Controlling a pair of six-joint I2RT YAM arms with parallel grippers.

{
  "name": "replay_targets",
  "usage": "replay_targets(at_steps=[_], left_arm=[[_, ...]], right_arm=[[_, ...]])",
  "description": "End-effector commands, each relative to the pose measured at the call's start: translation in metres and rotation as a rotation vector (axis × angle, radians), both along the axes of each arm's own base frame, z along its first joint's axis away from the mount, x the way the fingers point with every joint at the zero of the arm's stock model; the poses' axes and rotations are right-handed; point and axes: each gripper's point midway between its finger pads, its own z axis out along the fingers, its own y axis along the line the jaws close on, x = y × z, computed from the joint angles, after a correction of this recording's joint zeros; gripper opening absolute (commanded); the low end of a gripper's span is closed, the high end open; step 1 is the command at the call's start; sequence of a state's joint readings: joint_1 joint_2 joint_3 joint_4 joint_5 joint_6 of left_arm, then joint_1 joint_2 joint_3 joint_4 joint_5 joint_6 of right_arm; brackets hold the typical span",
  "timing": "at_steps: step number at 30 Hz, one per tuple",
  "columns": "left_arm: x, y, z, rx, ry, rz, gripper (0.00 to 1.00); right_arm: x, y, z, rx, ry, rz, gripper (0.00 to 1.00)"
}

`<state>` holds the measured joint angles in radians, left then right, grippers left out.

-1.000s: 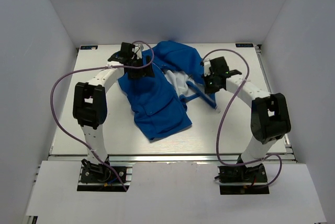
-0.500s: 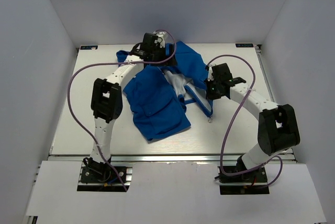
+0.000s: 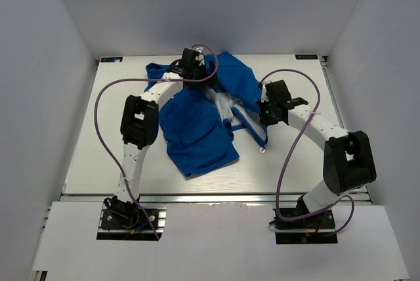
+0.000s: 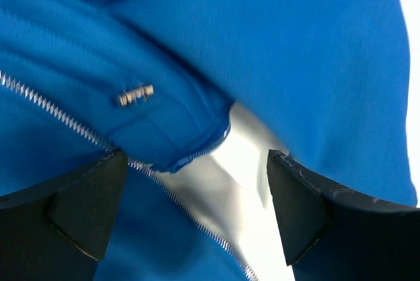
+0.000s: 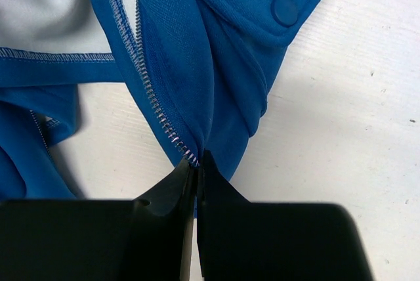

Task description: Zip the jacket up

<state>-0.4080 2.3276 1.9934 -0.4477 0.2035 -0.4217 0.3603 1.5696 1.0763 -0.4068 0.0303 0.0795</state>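
Observation:
The blue jacket [image 3: 197, 127] lies crumpled in the middle of the table, its white lining [image 3: 224, 104] showing. My left gripper [image 3: 199, 74] hovers open over its far part. In the left wrist view, the left gripper [image 4: 197, 205] straddles a line of zipper teeth [image 4: 52, 113] and the lining [image 4: 243, 163], gripping nothing. A small silvery metal piece [image 4: 136, 94] sits on a blue fold above. My right gripper [image 3: 261, 115] is shut on the jacket's right zipper edge. The right wrist view shows the gripper [image 5: 197, 168] pinching the end of the toothed edge [image 5: 152, 90].
A flap with a round blue snap [image 5: 285, 10] lies just beyond the right jaws. Bare white table [image 5: 354, 117] lies to their right. White walls enclose the table [image 3: 98, 150] on three sides. Purple cables [image 3: 285, 156] loop off both arms.
My left arm has swung right, from the jacket's far left side to above its open middle. My right gripper has drawn the zipper edge slightly nearer, still shut on it.

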Motion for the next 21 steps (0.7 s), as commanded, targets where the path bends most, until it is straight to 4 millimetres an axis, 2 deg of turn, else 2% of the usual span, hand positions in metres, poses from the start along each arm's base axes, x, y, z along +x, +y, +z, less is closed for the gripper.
replay_targets(at_steps=[1, 3, 5, 6, 8, 9, 10, 14, 16, 18, 20, 21], left_arm=[[0.024, -0.009, 0.013, -0.06, -0.057, 0.071, 0.95], [0.031, -0.01, 0.016, -0.074, -0.066, 0.094, 0.8], [0.033, -0.011, 0.01, -0.073, -0.054, 0.103, 0.68], [0.035, -0.009, 0.01, -0.068, -0.058, 0.116, 0.54], [0.039, -0.007, 0.015, -0.065, -0.07, 0.134, 0.39], [0.041, -0.005, 0.018, -0.063, -0.08, 0.143, 0.17], [0.044, -0.003, 0.021, -0.054, -0.095, 0.156, 0.01], [0.053, 0.001, 0.047, -0.054, -0.179, 0.167, 0.0], [0.06, 0.006, 0.074, -0.068, -0.244, 0.173, 0.0], [0.069, 0.017, 0.113, -0.076, -0.328, 0.206, 0.0], [0.082, 0.041, 0.14, -0.095, -0.391, 0.271, 0.0], [0.089, 0.065, 0.16, -0.116, -0.424, 0.306, 0.0]], right_arm=[[0.001, 0.001, 0.009, 0.02, -0.038, -0.002, 0.0], [0.001, 0.002, 0.011, 0.023, -0.045, 0.0, 0.0], [0.001, 0.002, 0.011, 0.024, -0.043, 0.0, 0.0], [0.001, 0.002, 0.013, 0.025, -0.049, 0.001, 0.0], [0.001, 0.001, 0.013, 0.024, -0.049, -0.002, 0.0], [0.001, 0.0, 0.014, 0.021, -0.054, -0.006, 0.0], [0.001, -0.001, 0.014, 0.019, -0.055, -0.009, 0.0], [-0.002, 0.001, 0.017, 0.03, -0.064, 0.004, 0.0], [-0.005, -0.002, 0.02, 0.027, -0.055, -0.013, 0.0], [-0.007, -0.006, 0.025, 0.016, -0.057, -0.029, 0.0], [-0.012, -0.005, 0.029, 0.026, -0.058, -0.027, 0.0], [-0.015, -0.001, 0.031, 0.044, -0.056, -0.01, 0.0]])
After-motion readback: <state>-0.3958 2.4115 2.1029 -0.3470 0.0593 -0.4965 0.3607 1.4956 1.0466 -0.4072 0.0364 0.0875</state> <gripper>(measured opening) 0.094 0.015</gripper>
